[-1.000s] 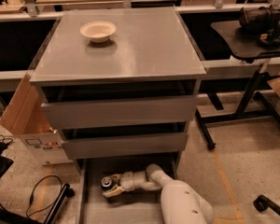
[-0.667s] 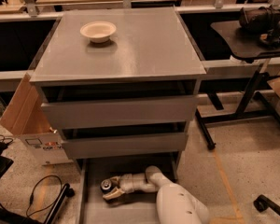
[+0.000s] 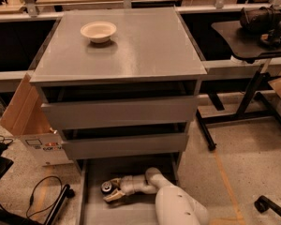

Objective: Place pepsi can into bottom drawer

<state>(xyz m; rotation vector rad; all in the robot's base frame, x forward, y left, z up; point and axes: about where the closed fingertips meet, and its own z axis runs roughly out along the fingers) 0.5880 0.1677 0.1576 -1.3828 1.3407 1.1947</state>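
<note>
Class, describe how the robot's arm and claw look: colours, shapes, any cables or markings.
The arm is smooth white, built of rounded segments narrowing toward the wrist. The claw, down in the bottom drawer, looks pale tan. No cables or markings show on either.

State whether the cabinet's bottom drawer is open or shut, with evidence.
Open: the bottom drawer is pulled out, its floor exposed, with the end effector inside it at the pepsi can.

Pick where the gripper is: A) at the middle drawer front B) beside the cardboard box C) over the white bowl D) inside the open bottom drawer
D: the gripper lies low inside the bottom drawer, right by the pepsi can.
</note>
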